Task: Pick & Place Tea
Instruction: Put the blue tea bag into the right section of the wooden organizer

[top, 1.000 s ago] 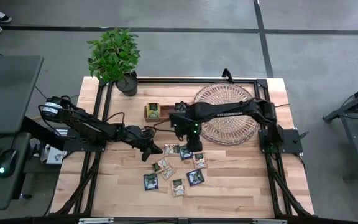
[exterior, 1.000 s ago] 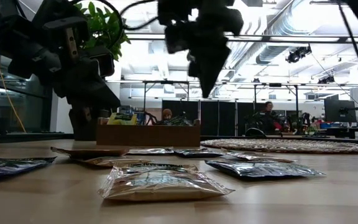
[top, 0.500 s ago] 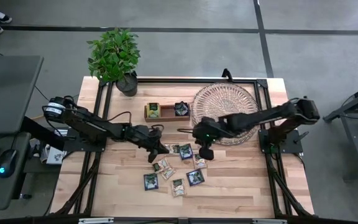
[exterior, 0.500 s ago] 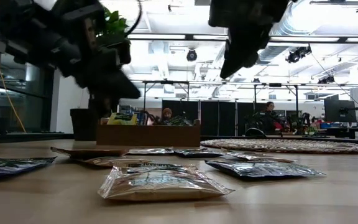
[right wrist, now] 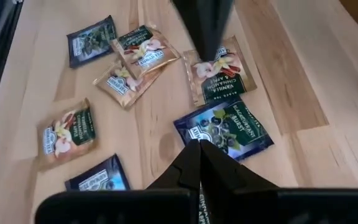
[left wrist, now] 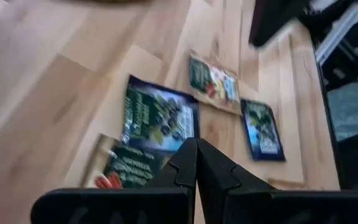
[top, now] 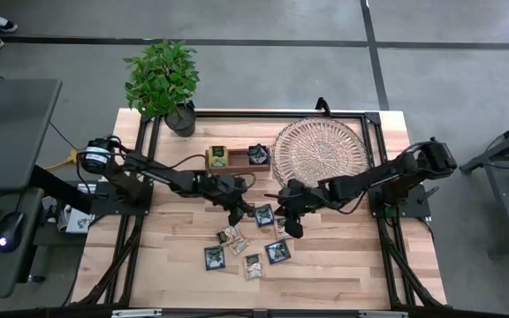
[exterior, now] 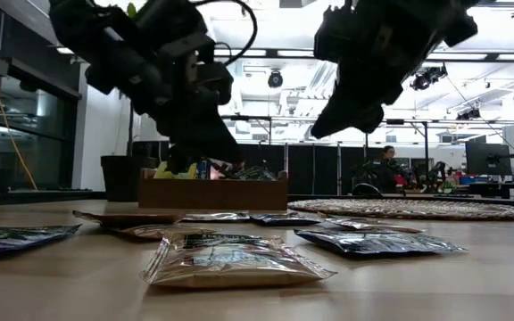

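Observation:
Several small flat tea sachets (top: 253,240), navy and beige, lie scattered on the wooden table near its middle. They also show in the right wrist view (right wrist: 225,127) and the left wrist view (left wrist: 159,118). My left gripper (top: 239,215) is shut and empty, hovering above the sachets' far left side (left wrist: 195,148). My right gripper (top: 294,230) is shut and empty, hovering above a navy sachet on their right side (right wrist: 199,147). In the low view both grippers hang clear of the table. The wooden box (top: 233,157) holds a yellow-green sachet (top: 217,157) and a dark one (top: 257,155).
The round wicker tray (top: 321,152) lies at the far right, just beyond my right arm. A potted plant (top: 164,84) stands at the far left corner. Bare tabletop lies toward the near edge (top: 263,291).
My right gripper has gone from over the wooden box toward the near and right edges and now hangs above the sachets. My left gripper has gone toward the table's right edge, to above the sachets. A dark sachet now shows in the box where the right arm stood.

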